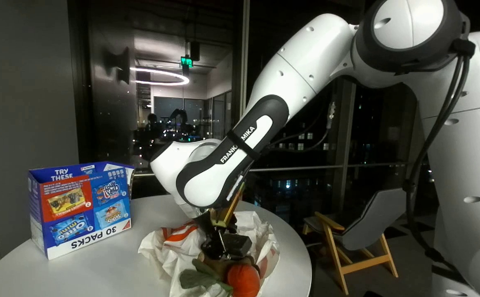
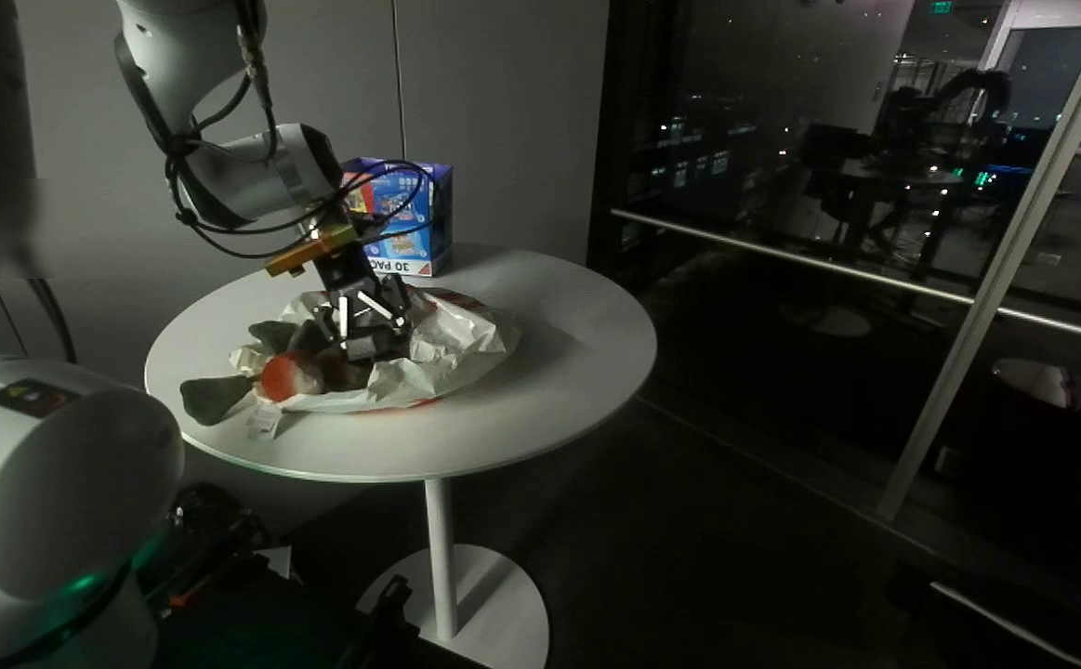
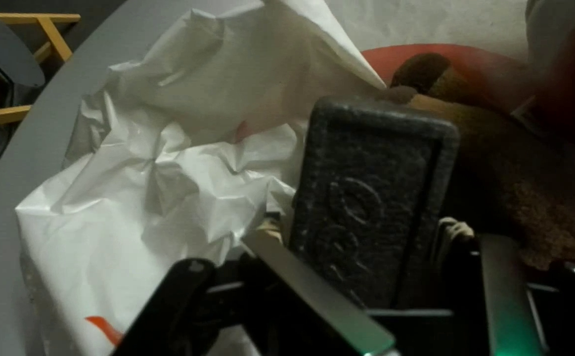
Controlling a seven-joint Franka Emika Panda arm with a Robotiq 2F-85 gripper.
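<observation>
In an exterior view, a box (image 1: pixel 83 212) at left reads "OREO" and "30 PACKS". In an exterior view, a plush toy (image 2: pixel 291 377) lies near left on a bag (image 2: pixel 464 336). Wrist view: an embossed dark bar (image 3: pixel 374 163) between the parted fingers of the gripper (image 3: pixel 364 229); gripped or loose, I can't tell.

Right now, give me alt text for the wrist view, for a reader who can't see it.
A dark soap-like bar embossed with leaf-like shapes sits between the jaws of the hand; whether it is gripped is unclear. A crumpled white bag with red markings spreads to the left, a brown fuzzy plush to the right. A wood-armed chair shows at top left.
</observation>
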